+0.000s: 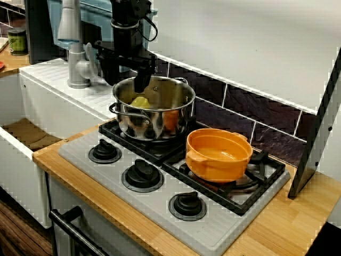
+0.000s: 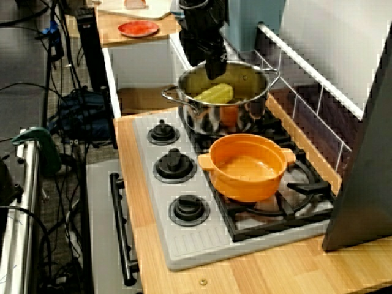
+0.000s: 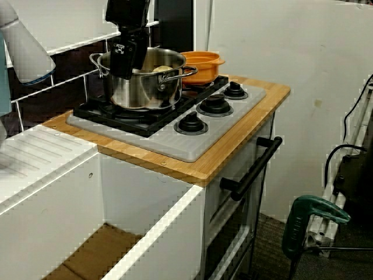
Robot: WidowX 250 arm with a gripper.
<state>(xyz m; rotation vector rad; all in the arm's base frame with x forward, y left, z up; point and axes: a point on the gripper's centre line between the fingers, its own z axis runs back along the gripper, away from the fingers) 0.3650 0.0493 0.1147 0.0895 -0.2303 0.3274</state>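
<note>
While at pot (corn inside); tool

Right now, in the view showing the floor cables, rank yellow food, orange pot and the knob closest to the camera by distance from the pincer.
1. Yellow food, inside the steel pot, just under the pincer.
2. Orange pot, on the adjacent burner toward the camera.
3. End knob, last in the row along the stove's front.

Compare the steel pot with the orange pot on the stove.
The steel pot is mirror-shiny and tall; the orange pot is duller and lower. The steel pot holds yellow food; the orange pot is empty. The pincer hangs over the steel pot, not the orange pot. Both are two-handled, on the stove.
</note>
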